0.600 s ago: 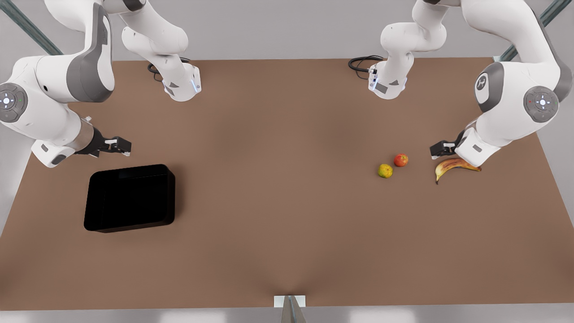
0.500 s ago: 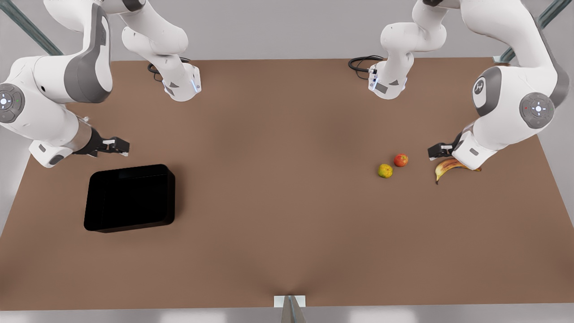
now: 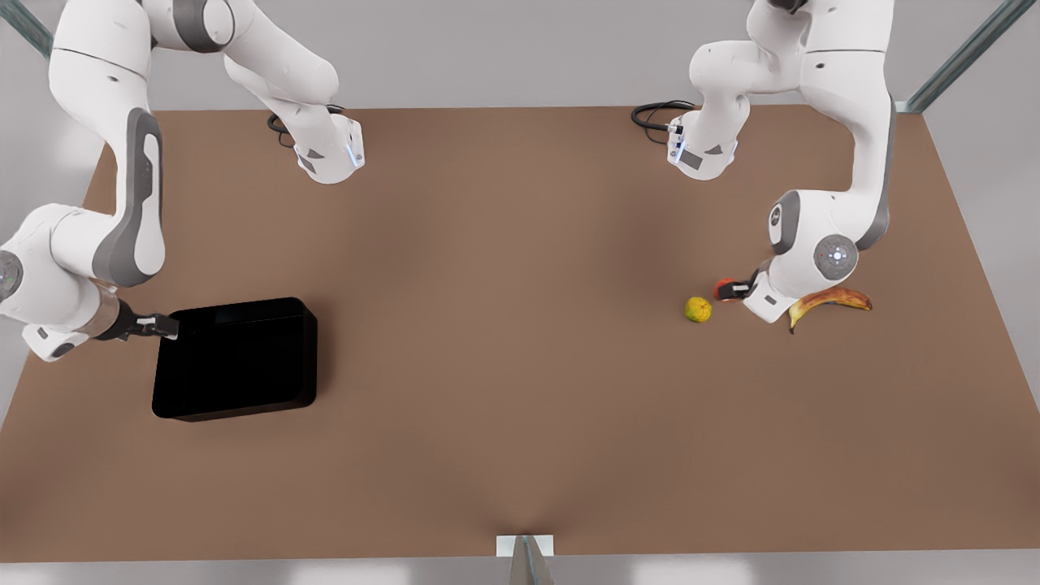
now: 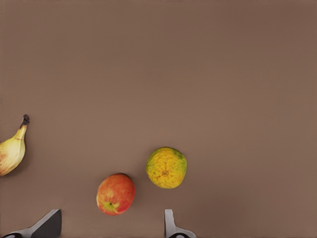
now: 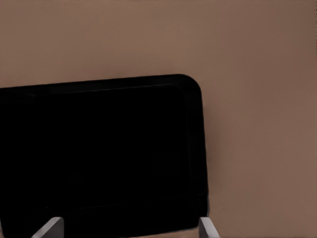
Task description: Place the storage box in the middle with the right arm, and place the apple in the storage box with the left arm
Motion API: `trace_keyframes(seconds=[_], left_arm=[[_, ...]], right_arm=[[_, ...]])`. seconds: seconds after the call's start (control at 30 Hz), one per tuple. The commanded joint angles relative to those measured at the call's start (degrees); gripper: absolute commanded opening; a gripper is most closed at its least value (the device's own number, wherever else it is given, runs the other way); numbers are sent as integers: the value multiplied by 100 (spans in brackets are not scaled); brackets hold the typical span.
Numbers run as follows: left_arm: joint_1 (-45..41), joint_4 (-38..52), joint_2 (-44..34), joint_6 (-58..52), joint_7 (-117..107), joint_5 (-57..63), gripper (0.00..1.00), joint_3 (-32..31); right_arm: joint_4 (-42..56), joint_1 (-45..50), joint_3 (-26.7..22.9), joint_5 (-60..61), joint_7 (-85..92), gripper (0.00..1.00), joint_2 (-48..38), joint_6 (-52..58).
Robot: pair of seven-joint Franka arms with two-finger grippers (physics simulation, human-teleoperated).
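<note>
Box (image 3: 236,357) sits on the table (image 3: 504,341) at the front view's left, well away from the table's middle, upright, open side up. Nothing visible inside it; the interior is uniformly black.

Right gripper (image 3: 166,327) is at the box's outer short wall, on the side away from the fruit, touching or just above the rim; I can't tell which. In the right wrist view the box (image 5: 99,158) spans the space ahead, with a rounded corner in sight and both fingertips (image 5: 49,227) spread wide, one on either side of the near wall. Fingers released, gripping nothing.

Apple (image 3: 722,288) is far from the box, at the front view's right, resting on the table. Left gripper (image 3: 738,288) is right at it, and the hand covers part of the apple in the front view. In the left wrist view the apple (image 4: 115,193) lies between the spread fingertips (image 4: 169,225), nearer one than the other, with a gap on both sides. Left fingers are apart, no contact seen, nothing held.

Yellow-green fruit (image 3: 698,309) lies just beside the apple on the side toward the box, not touching; the left wrist view shows it (image 4: 166,167) just beyond the apple, apart from it. Banana (image 3: 829,301) lies on the apple's other side, farther from the box, partly under the left arm's wrist.
</note>
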State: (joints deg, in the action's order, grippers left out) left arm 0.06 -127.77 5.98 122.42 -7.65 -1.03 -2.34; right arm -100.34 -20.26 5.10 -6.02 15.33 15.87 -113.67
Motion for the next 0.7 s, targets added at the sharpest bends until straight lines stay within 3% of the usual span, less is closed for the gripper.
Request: trace_keyframes(seconds=[0.0, 0.13, 0.37, 0.63, 0.67], left_arm=[[-15, -46, 0, 45, 0, -2, 100, 5], [55, -547, 52, 695, 0, -2, 100, 5], [275, -793, 404, 1213, 9, -2, 100, 5], [275, -1066, 562, 1460, 9, -2, 100, 5], [275, -1066, 588, 1460, 9, -2, 100, 5]], right_arm=[[-56, -48, 0, 4, 66, 100, 4, -84], [-214, -505, 9, 4, 383, 100, 294, -541], [-856, -909, 35, 57, 374, 100, 1207, -2475], [-627, -1199, 27, 13, 638, 100, 1753, -2801], [-645, -1190, 27, 22, 611, 79, 1753, -2801]])
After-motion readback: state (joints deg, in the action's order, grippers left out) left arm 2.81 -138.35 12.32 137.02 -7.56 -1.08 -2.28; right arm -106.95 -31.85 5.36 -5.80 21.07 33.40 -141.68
